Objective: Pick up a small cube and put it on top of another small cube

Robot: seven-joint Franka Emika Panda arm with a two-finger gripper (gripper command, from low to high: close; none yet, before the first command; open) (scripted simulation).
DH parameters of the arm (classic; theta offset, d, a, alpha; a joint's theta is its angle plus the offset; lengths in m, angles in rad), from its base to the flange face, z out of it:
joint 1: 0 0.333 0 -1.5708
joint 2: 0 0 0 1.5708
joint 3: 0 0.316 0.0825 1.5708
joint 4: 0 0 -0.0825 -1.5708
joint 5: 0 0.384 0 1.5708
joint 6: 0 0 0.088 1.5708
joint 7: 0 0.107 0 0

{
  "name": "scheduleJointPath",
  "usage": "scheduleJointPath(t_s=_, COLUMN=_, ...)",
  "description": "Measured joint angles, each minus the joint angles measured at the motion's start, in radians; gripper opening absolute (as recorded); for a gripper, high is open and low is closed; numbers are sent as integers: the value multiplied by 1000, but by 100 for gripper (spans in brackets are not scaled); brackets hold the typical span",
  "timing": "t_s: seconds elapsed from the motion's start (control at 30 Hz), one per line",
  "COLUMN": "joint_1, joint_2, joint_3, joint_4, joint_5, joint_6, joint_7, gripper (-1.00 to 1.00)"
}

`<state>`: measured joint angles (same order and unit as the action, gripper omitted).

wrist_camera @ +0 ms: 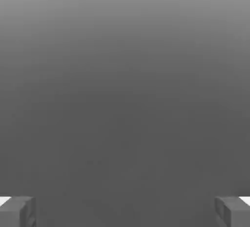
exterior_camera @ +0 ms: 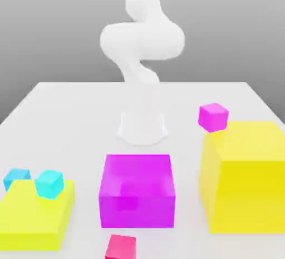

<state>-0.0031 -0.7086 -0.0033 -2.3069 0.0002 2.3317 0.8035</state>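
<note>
Gripper (wrist_camera: 125,212): claw standing wide open in the hand view, its two fingers well apart, nothing between them. Arm (exterior_camera: 142,40) rising from its base, no cube being carried.

Taking the exterior view as a dial, noon at its top: small crimson cube (exterior_camera: 121,247) sitting near six o'clock, cut by the lower edge, just in front of the magenta block (exterior_camera: 137,211). Yellow block (exterior_camera: 245,196) lying toward four; small magenta cube (exterior_camera: 213,117) at three, by that block's rear edge. Yellow-green slab (exterior_camera: 30,216) lying toward eight, one cyan cube (exterior_camera: 49,184) showing over its far part, another cyan cube (exterior_camera: 17,177) just beyond.

Judgement: task waiting at its start, the reach to the crimson cube coming first.

Risks: magenta block standing between base and crimson cube; a low approach from twelve could be clipping its top. A finger coming down in that narrow space could be wedging, or shoving the cube off toward six. Closing off-centre could be twisting it in the grip, then leaving it overhanging and toppling at release. Which cube is to be the lower one, cannot tell; choosing wrongly is another hazard.
</note>
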Motion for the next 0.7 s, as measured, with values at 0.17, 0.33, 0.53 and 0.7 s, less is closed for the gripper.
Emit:
scheduleJointPath(t_s=0.17, joint_1=-7, joint_2=187, joint_3=-7, joint_4=-14, joint_5=2, joint_6=65, joint_7=6, gripper=0)
scheduleJointPath(t_s=0.33, joint_1=-15, joint_2=369, joint_3=-13, joint_4=-28, joint_5=4, joint_6=127, joint_7=12, gripper=0)
scheduleJointPath(t_s=0.53, joint_1=-22, joint_2=586, joint_3=-22, joint_4=-44, joint_5=9, joint_6=203, joint_7=17, gripper=0)
scheduleJointPath(t_s=0.7, joint_1=-32, joint_2=768, joint_3=-28, joint_4=-58, joint_5=15, joint_6=266, joint_7=20, gripper=0)
